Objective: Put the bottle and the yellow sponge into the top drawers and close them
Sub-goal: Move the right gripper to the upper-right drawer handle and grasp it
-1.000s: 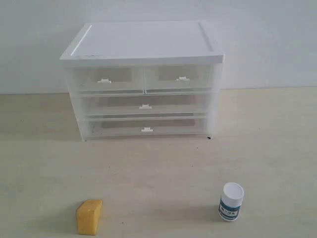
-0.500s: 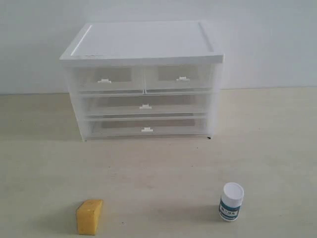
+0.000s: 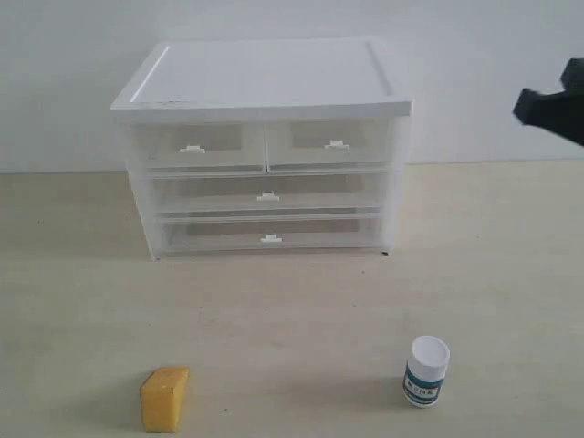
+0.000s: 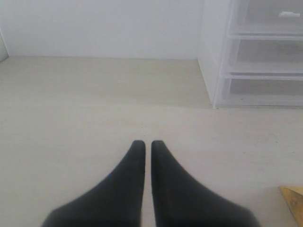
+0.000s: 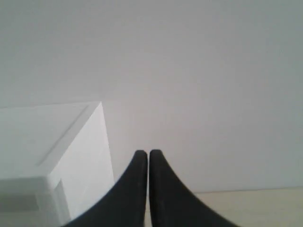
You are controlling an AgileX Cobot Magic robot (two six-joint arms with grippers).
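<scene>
"Two claws. What has each got hold of?"

"Nothing, either of them. My left claw has its fingers drawn together with only a sliver between the tips, low over the table. My right claw is pinched the same way, bare, up high beside the cabinet and about level with its roof."

"Where are the things?"

"The bottle stands upright on the table, well below my right claw and well apart from it. The yellow sponge lies near my left claw, at the very edge of what its camera catches, untouched."

"And the top drawers?"

"Both pushed in, side by side under the roof, as are the two full-width drawers beneath. Through the cloudy plastic I make out nothing inside any of them, though I can't be sure."

"Which step, then?"

"The very start, I'd say — nothing is stowed. I judge a top drawer must come out first. My right claw would need to part its fingers, drop to the nearer drawer's little tab handle and pull straight. That tab is small — a poor pinch could slip off."
</scene>
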